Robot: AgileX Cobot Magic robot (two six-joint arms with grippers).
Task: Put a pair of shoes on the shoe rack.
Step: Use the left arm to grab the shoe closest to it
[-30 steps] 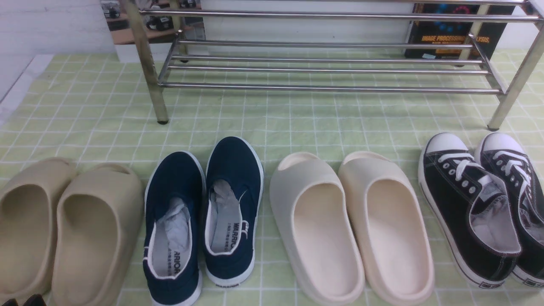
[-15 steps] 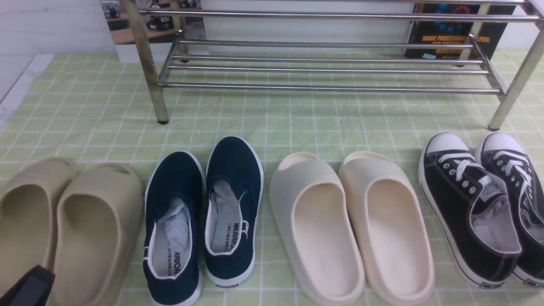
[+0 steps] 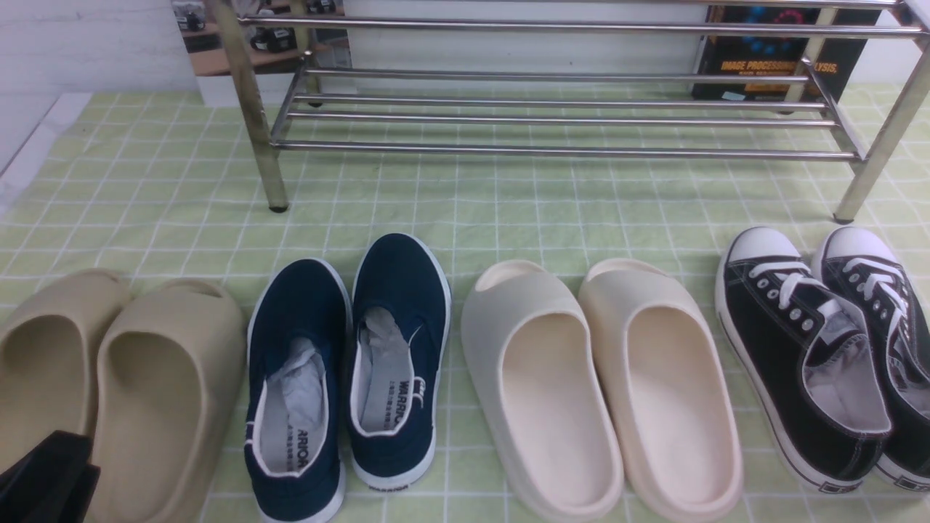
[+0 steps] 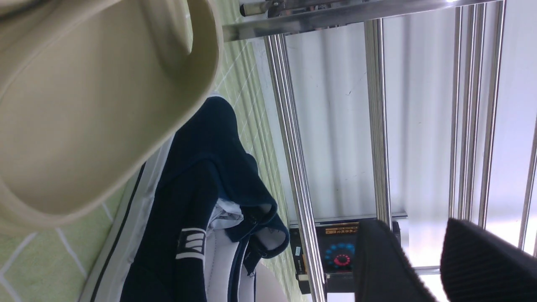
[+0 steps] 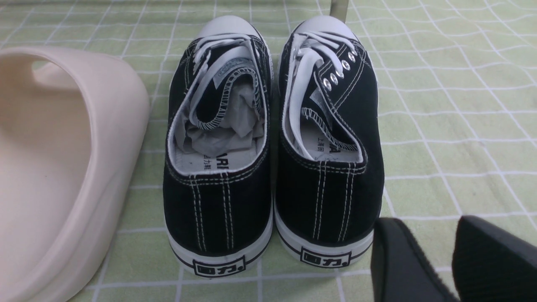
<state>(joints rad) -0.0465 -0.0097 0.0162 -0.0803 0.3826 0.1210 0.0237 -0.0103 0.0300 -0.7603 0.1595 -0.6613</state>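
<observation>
In the front view, the pair of shoes point(image 3: 349, 363) stood on the green checked desk point(image 3: 508, 211), toes to the far side. It was between the beige slides point(image 3: 116, 378) on the left and the cream slides point(image 3: 603, 385) on the right. The black sneakers point(image 3: 821, 341) were at the far right. The shoe rack point(image 3: 567, 152) stood beyond all of them, apart from the shoes, with nothing on its lower tubes. My left claw point(image 3: 45, 476) showed only as a dark shape at the near left corner, over a beige slide.

In the left wrist view, this claw had its fingers apart and held nothing; the navy shoes lay just beside a beige slide.

In the right wrist view, my right claw point(image 5: 423, 224) was also parted and held nothing, near the heel of the right sneaker.
</observation>
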